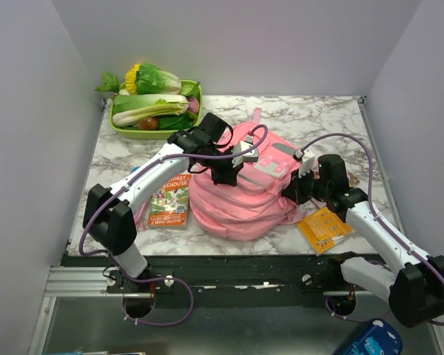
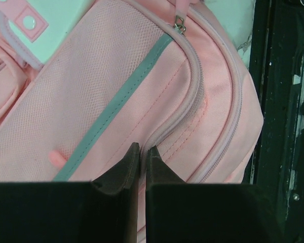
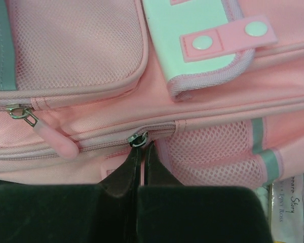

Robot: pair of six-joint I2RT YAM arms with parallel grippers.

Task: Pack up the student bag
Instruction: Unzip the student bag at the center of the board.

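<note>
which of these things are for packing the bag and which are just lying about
For the job:
pink backpack
its zip slider, at the tips of the right fingers
probably the story book and orange booklet beside it

Lying about:
tray of vegetables at the far left corner

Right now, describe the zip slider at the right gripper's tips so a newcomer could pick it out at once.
Find the student bag, the big pink backpack mid-table. In the right wrist view, below its mint patch, a zip line runs across to the tips of the right gripper, where the zip slider sits. Unlike the slider to its left, which trails a pink pull tab, it shows none.
</note>
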